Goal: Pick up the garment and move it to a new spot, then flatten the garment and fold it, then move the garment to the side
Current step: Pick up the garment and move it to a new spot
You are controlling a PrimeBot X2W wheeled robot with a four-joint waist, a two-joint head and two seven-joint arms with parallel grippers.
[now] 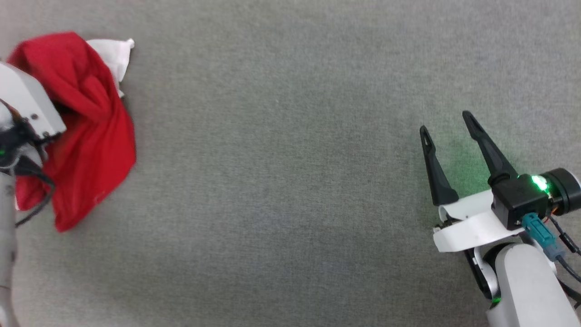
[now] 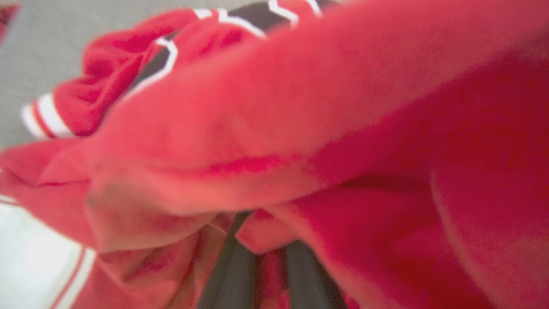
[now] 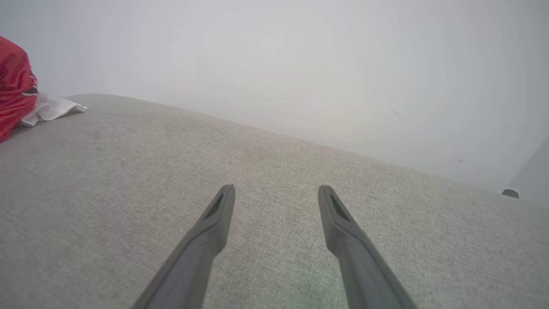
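The garment, a red shirt with a white sleeve, lies crumpled at the far left of the grey surface. My left arm's pale wrist housing sits over its left side and hides the fingers. Seen close up from the left wrist, the garment shows black white-outlined print and striped trim. There my left gripper is shut on a red fold, its two dark fingers close together. My right gripper hovers open at the lower right, far from the garment. From the right wrist, that gripper holds nothing, and the garment is at the left edge.
The grey fabric surface stretches wide between the two arms. From the right wrist, its far edge meets a pale wall. A small dark grey object sits just past that edge at the right.
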